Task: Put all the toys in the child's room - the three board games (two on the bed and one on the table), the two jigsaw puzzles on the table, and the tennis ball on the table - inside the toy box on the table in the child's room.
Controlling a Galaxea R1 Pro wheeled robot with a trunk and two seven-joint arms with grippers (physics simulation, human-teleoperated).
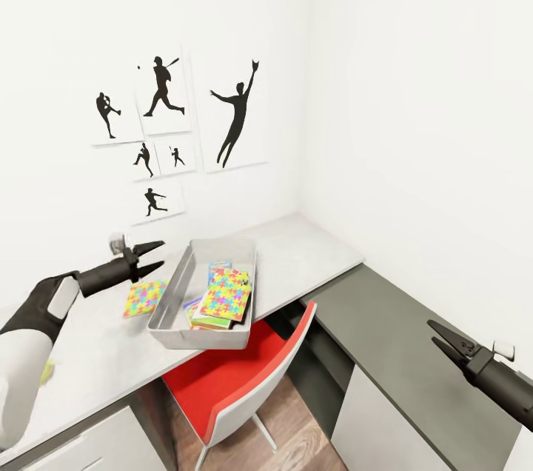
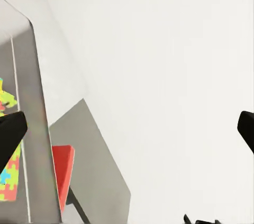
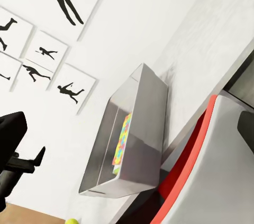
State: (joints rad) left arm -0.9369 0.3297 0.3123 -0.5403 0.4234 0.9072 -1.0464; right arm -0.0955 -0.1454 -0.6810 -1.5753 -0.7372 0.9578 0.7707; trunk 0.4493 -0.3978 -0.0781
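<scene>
White walls hung with black sports silhouettes (image 1: 178, 130) back the pale desk (image 1: 311, 249), which fills the middle of the head view. At its centre stands the grey toy box (image 1: 178, 326), already holding a jigsaw puzzle (image 1: 226, 296) propped over what look like flat colourful boxes – I cannot tell how many. A second jigsaw puzzle (image 1: 144, 298) lies on the desk, touching or just beside the box's left wall, so it is left to do. The tennis ball (image 3: 72, 221) shows at the bottom edge of the right wrist view, outside the box. The left tool (image 1: 152, 257) hovers above the loose puzzle, jaws parted and empty; the right tool (image 1: 444, 338), at lower right over the dark side unit (image 1: 385, 352), is likewise parted and empty. A red chair (image 1: 237, 375) sits below the box.
</scene>
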